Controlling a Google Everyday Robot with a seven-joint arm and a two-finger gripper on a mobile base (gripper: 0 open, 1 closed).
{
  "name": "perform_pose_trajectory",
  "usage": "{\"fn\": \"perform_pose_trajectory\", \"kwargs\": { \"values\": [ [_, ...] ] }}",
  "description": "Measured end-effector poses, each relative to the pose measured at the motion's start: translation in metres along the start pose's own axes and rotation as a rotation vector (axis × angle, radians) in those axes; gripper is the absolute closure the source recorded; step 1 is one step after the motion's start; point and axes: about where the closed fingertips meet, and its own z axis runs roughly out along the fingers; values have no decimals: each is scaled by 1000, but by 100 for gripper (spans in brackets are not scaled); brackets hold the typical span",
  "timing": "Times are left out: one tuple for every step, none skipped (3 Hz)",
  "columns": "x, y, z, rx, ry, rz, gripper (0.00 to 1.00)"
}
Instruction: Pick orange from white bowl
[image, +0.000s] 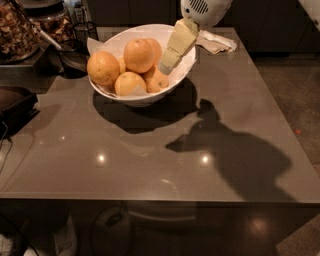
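The white bowl (181, 75) stands at the far middle of the grey table, lined with white paper and holding several oranges. The pale peach orange (139, 55) lies on top of the pile in the middle. A deeper golden, dimpled orange (103, 68) sits at the bowl's left rim, with smaller yellow-orange ones (129, 83) below. My gripper (165, 66), pale yellow under a white wrist (205, 10), reaches down and to the left over the right side of the bowl. Its tip is just right of the peach orange and above a small orange (156, 80). It holds nothing that I can see.
A crumpled cloth (216, 42) lies behind the bowl on the right. Left of the bowl stand a black wire holder (82, 33), a dark pan (70, 59) and a container of brown pieces (17, 30). A dark tray (16, 106) sits at the left edge. The arm's shadow falls across the table's right half.
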Motion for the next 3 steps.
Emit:
{"fn": "perform_pose_trajectory", "kwargs": {
  "values": [
    [-29, 3, 2, -6, -39, 5, 0],
    [-54, 6, 9, -16, -40, 5, 0],
    [-73, 5, 18, -28, -32, 4, 0]
  ]
}}
